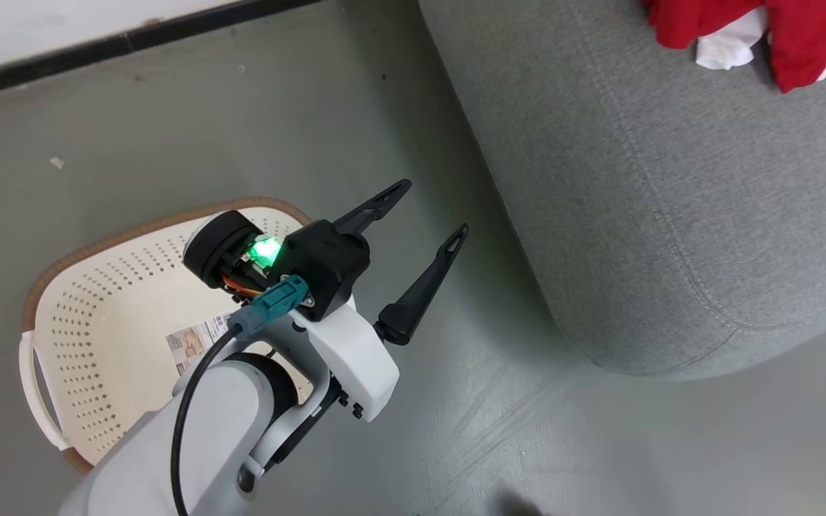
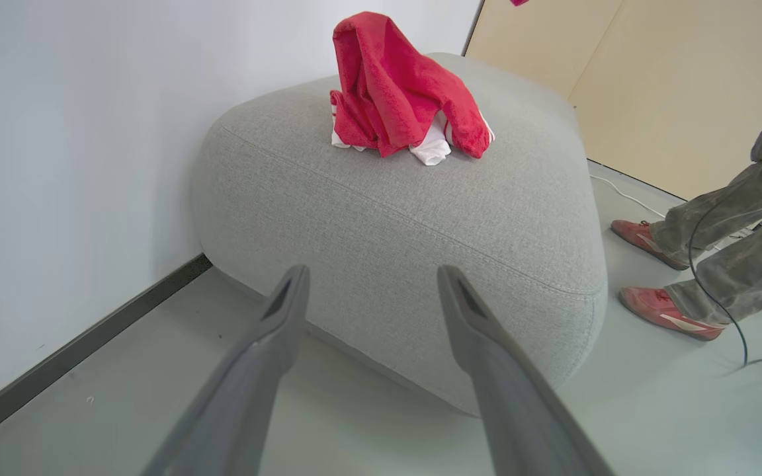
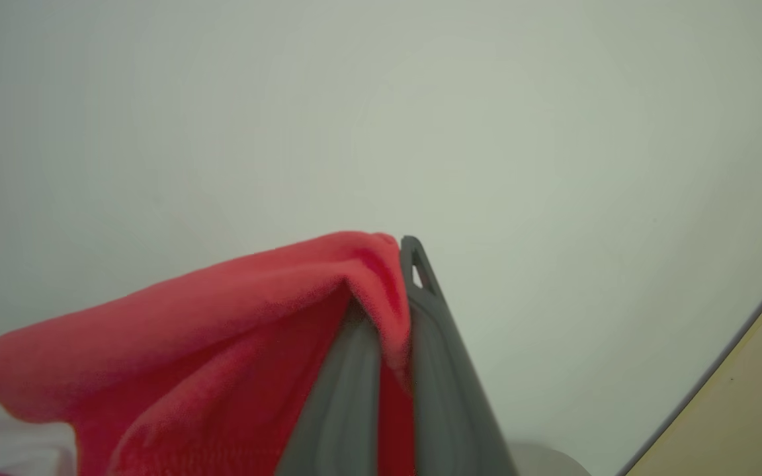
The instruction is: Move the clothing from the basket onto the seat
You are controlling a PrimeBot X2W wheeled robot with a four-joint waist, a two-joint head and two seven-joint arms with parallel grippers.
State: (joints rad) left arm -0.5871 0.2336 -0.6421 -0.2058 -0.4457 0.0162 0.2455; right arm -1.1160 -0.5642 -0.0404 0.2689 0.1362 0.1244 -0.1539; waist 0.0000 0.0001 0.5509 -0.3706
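The red clothing (image 1: 800,36) with white trim lies bunched on the far part of the grey seat (image 1: 671,201). In the left wrist view the clothing (image 2: 394,92) rises to a peak on top of the seat (image 2: 407,218). My right gripper (image 3: 397,264) is shut on a fold of the red clothing (image 3: 222,330). My left gripper (image 1: 435,206) hangs open and holds nothing, above the floor between the cream basket (image 1: 97,322) and the seat; its fingers (image 2: 275,330) point at the seat's near side. The basket's floor shows just a paper label (image 1: 194,344).
A wall with a dark baseboard (image 1: 133,39) runs behind the basket. A person's legs in red shoes (image 2: 659,307) stand right of the seat, with cables (image 2: 745,330) on the floor beside them. A pale wooden panel (image 2: 652,79) stands behind.
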